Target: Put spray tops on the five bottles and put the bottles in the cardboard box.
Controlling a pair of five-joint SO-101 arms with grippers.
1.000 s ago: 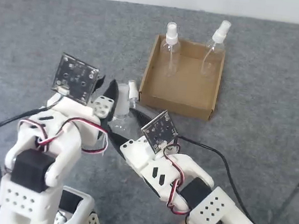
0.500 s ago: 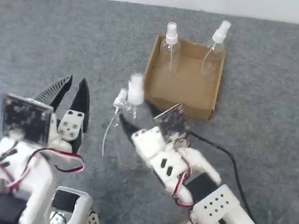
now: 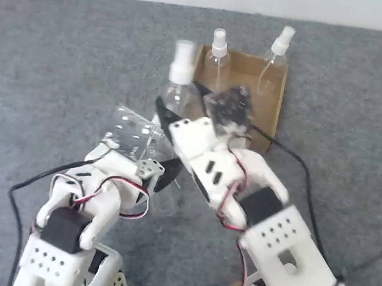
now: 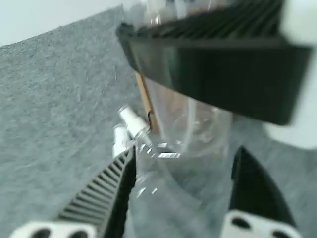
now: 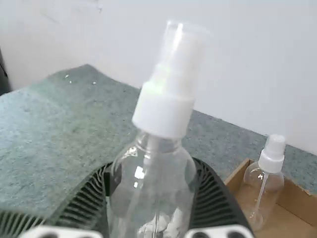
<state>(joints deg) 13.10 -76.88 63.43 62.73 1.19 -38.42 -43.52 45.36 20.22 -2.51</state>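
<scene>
Your right claw clamps a clear, round plastic bottle, white spray top on. Left claw gapes wide, empty, flanking its base. Cardboard box at three o'clock.

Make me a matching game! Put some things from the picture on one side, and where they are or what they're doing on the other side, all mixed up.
Things:
1. raised bottle
2. two back bottles
3. left end effector
4. cardboard box

Places and states:
A. open
B. brown, sitting on the grey carpet
C. gripped by the right end effector
D. standing inside the box, spray tops on

Right pairs: 1-C, 2-D, 3-A, 4-B.
</scene>
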